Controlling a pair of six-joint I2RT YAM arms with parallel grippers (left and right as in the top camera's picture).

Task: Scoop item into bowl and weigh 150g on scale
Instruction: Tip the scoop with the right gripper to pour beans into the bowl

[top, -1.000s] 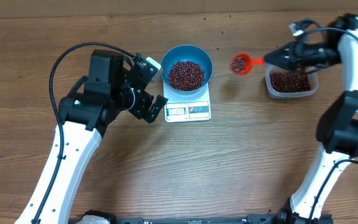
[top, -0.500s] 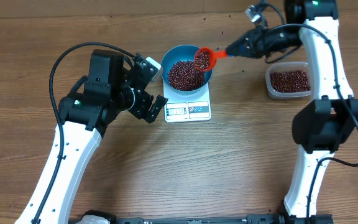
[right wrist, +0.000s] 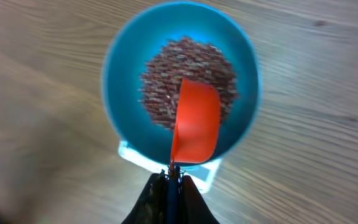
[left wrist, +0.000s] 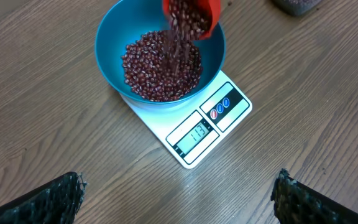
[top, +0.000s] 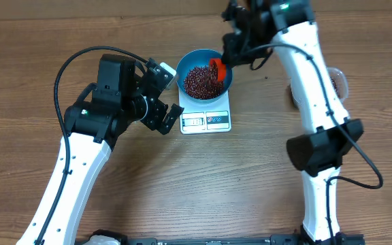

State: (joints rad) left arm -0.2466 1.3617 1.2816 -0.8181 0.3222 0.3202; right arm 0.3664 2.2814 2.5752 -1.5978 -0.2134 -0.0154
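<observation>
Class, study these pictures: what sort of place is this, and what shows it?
Probably a robotics lab bench, not a home kitchen: a left arm and right arm, one holding an orange scoop, work over a wooden table, where a blue bowl of red-brown beans sits on a white kitchen scale.

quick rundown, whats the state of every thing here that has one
blue bowl: upright on the scale, part full of beans
beans: heaped in the bowl, more falling in from the scoop
scale: on, display lit with a reading
red scoop: tipped over the bowl, pouring
clear tub: mostly hidden behind the right arm
left fingers: open, empty
right fingers: shut on the scoop handle
</observation>
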